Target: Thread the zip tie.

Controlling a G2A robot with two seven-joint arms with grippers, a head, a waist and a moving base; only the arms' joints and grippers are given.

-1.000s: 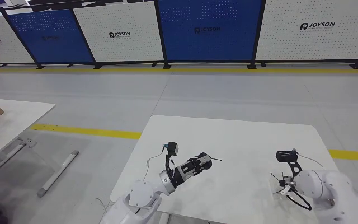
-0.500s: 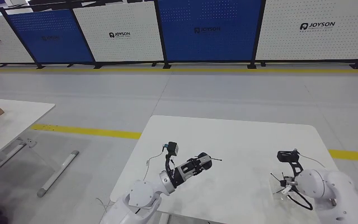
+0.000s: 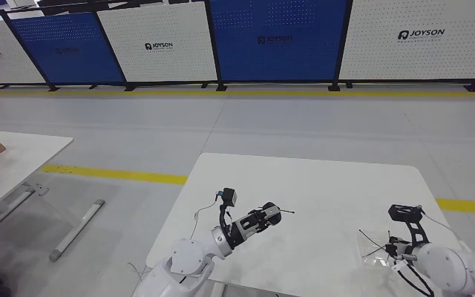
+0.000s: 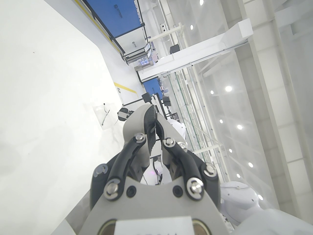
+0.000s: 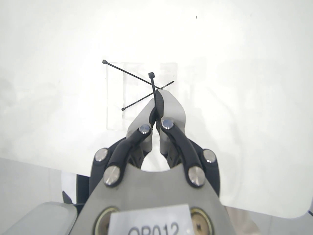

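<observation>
Black zip tie (image 5: 153, 83) pinched btwn R fingers (image 5: 160, 102)

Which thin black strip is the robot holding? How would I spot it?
On the white table, find the clear plastic sheet by the right claw. Two black strips lie crossed on it; the zip tie is the third, pinched in that shut claw with its square head poking out.

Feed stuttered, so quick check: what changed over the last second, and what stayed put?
The right hand, shut on a zip tie, shifted toward the table's right edge and back toward the robot, uncovering the clear sheet with two crossed ties. Whether it gripped that tie earlier is unclear. The left hand kept still over the table, shut on a thin black strip.
</observation>
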